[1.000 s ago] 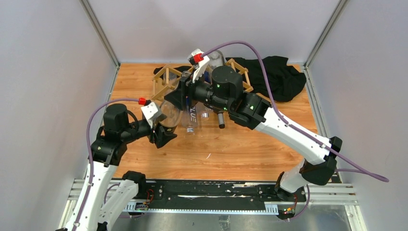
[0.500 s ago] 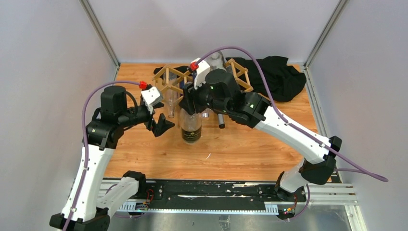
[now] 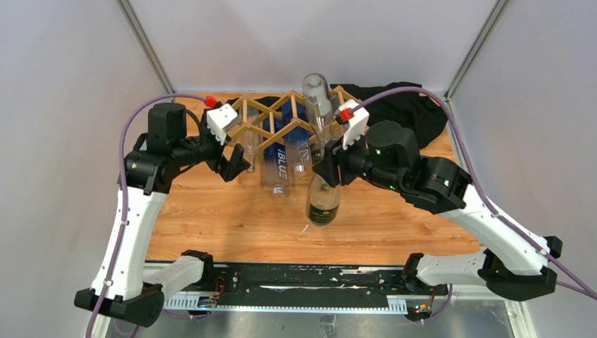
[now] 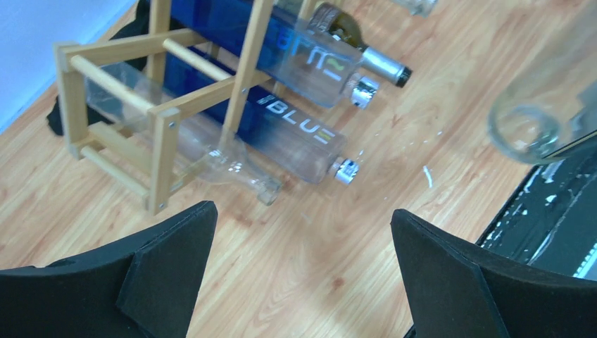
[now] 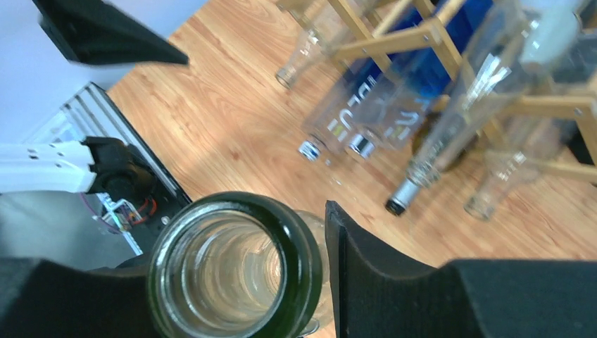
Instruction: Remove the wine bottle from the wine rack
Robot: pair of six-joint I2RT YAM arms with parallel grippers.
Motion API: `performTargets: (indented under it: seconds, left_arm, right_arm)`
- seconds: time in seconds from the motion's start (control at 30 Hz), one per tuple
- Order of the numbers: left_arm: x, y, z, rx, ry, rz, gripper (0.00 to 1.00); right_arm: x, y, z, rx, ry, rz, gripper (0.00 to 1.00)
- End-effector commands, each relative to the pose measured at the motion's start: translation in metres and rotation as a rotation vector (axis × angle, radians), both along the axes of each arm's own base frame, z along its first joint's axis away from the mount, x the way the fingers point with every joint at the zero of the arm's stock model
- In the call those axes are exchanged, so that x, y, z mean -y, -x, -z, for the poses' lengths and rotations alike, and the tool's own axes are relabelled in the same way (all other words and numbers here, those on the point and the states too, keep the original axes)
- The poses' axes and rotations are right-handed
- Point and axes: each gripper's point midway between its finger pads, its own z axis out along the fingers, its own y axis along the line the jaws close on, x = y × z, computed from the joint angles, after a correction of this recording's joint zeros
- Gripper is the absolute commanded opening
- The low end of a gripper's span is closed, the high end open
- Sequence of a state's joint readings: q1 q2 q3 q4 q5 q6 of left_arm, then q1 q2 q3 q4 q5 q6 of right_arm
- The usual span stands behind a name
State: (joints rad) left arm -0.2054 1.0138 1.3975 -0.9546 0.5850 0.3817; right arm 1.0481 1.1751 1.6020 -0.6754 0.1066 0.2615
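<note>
Top view: right tool (image 3: 329, 170) clamped on neck of green wine bottle (image 3: 324, 204), upright, out of wine rack (image 3: 278, 116), just in front over worktop (image 3: 232, 225). Left tool (image 3: 232, 166) by rack's left end.
Left wrist: left tool spread wide, holding nothing; rack, blue-labelled bottles (image 4: 296, 130) beyond.
Right wrist: bottle mouth between pads (image 5: 366, 282).

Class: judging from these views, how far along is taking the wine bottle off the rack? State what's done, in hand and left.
Done: the green wine bottle is clear of the rack. In hand: the right gripper grips its neck, upright over the table; the left gripper is open by the rack. Left: probably setting it down and letting go.
</note>
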Motion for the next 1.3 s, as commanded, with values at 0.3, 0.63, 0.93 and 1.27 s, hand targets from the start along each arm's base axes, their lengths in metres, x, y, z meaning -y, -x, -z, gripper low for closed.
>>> performTargets:
  seconds: [0.3,0.63,0.93,1.27]
  left_arm:
    - [-0.040,-0.033,-0.025,0.017,-0.126,-0.231,1.00]
    - [-0.048,-0.047,-0.016,-0.050,-0.109,-0.304,1.00]
    - [-0.048,-0.040,-0.007,-0.044,-0.135,-0.271,1.00]
    - [-0.051,-0.046,-0.001,-0.067,-0.149,-0.295,1.00]
  right_arm:
    - [0.104,-0.027,0.025,0.053,0.093,0.372,0.00]
    - [0.171,-0.092,0.050,0.025,0.098,0.714,0.00]
    - [0.211,-0.159,0.063,0.028,0.047,0.918,0.00]
    - [0.220,-0.241,0.082,0.085,0.116,0.988,0.00]
